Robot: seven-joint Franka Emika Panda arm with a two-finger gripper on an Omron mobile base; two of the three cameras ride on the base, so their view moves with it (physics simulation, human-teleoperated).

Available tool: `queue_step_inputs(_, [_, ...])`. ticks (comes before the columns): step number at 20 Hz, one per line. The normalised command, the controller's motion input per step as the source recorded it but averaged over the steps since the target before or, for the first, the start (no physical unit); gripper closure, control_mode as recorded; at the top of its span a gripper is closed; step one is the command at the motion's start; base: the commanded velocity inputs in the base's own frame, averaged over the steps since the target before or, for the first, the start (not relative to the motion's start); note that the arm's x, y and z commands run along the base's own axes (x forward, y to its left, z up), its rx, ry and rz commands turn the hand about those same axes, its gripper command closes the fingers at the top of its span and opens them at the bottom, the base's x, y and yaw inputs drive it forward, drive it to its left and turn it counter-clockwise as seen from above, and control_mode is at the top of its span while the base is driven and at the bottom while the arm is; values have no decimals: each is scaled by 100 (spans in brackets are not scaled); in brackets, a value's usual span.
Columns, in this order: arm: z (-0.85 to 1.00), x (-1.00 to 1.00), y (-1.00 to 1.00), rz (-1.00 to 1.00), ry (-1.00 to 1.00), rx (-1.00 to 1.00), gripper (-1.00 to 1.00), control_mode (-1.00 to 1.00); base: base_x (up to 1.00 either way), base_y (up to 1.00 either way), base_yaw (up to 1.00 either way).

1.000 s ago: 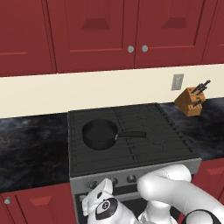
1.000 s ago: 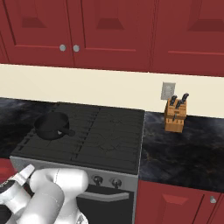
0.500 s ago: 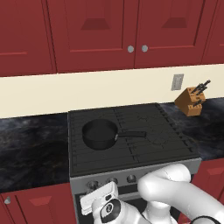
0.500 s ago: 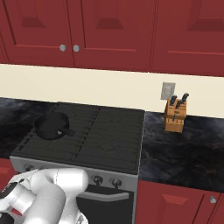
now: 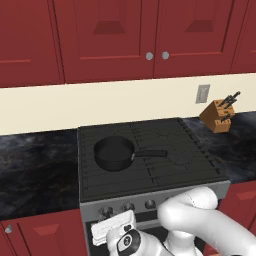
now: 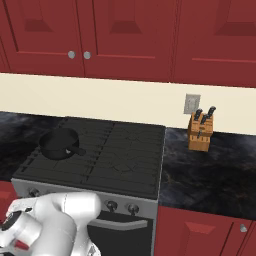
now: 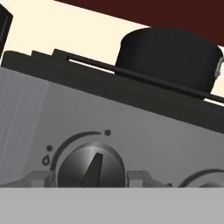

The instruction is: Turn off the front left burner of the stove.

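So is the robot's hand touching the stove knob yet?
Cannot tell. In the hand view the knob sits right between the gripper's fingertips, one on each side, but the grey band hides where they would meet it.

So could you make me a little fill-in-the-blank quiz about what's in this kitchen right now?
1. The black pot sits on the ____ half of the stove as seen from the front.
2. The knife block stands on the counter to the ____ of the stove.
3. In the hand view, the gripper has a finger on each side of a round ____ on the front panel.
4. The cabinet doors above are coloured ____.

Missing words: left; right; knob; red
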Motion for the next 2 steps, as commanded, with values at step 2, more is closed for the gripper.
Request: queue_step_inputs(2, [49,0,0,0,0,48,100,-100,0,0,0])
